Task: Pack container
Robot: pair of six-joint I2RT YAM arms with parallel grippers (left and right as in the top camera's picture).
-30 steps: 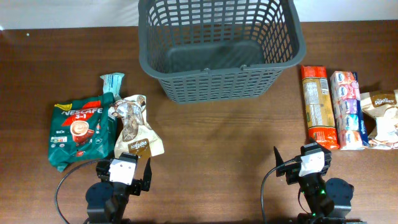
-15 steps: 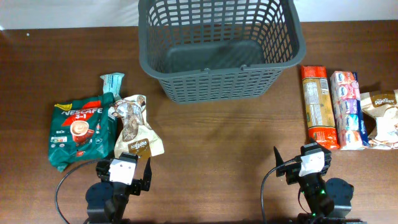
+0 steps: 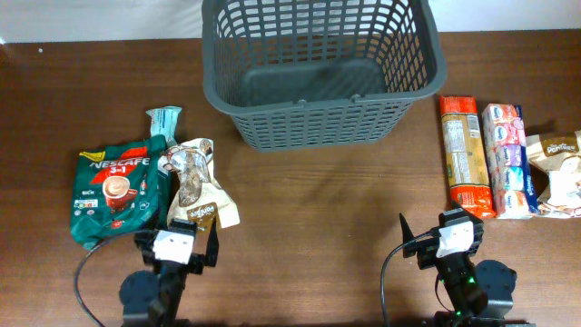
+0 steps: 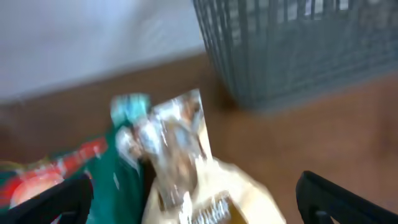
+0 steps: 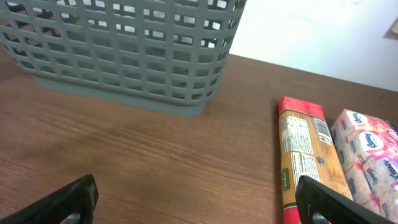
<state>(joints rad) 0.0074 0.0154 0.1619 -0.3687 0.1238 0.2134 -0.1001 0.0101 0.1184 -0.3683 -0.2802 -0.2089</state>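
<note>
The dark grey lattice basket (image 3: pixel 318 73) stands at the back centre with nothing showing inside it. It also shows in the left wrist view (image 4: pixel 298 50) and the right wrist view (image 5: pixel 124 50). My left gripper (image 3: pixel 177 238) is open and empty at the near end of a cream snack packet (image 3: pixel 195 186). In the blurred left wrist view that packet (image 4: pixel 199 180) lies between the open jaws, beside a green Nescafe packet (image 4: pixel 74 168). My right gripper (image 3: pixel 442 229) is open and empty over bare table, left of a long red-orange packet (image 3: pixel 465 154).
The green Nescafe packet (image 3: pixel 113 195) and a small teal sachet (image 3: pixel 164 118) lie at the left. A pink-white packet (image 3: pixel 507 159) and a cream packet (image 3: pixel 558 173) lie at the right. In the right wrist view the red-orange packet (image 5: pixel 305 155) is ahead on the right.
My left arm has shifted a little up and forward, to the near end of the cream packet. The right arm and the packets have not moved.
</note>
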